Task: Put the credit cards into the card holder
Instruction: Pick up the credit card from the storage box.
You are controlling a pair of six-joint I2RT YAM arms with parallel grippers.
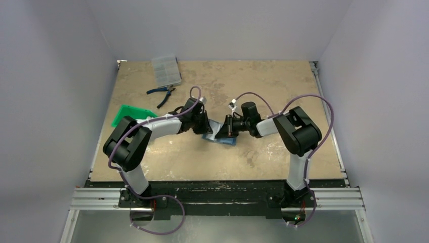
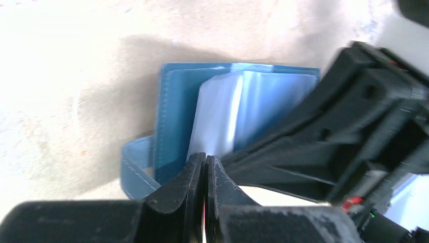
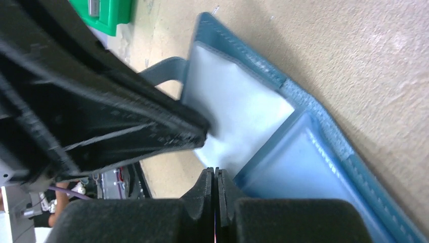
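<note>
The left gripper (image 2: 205,163) was seen with its jaws pressed together, the tips set against the lower edge of a pale leaf (image 2: 215,114) inside the card holder (image 2: 174,101). Whether that leaf was pinched, and whether it was a pocket or one of the credit cards, could not be told. The right gripper (image 3: 215,174) was likewise closed, its tips at the edge of the same leaf, just beside the left gripper's tips. The teal-blue card holder was laid open on the table (image 1: 253,152), between the two arms, with its clasp tab (image 2: 134,167) sticking out at one side. A green tray (image 1: 132,114) was placed well to the left of the card holder. Blue-handled pliers (image 1: 162,92) and a clear compartment box (image 1: 166,70) were set beyond the card holder, to its far left.
</note>
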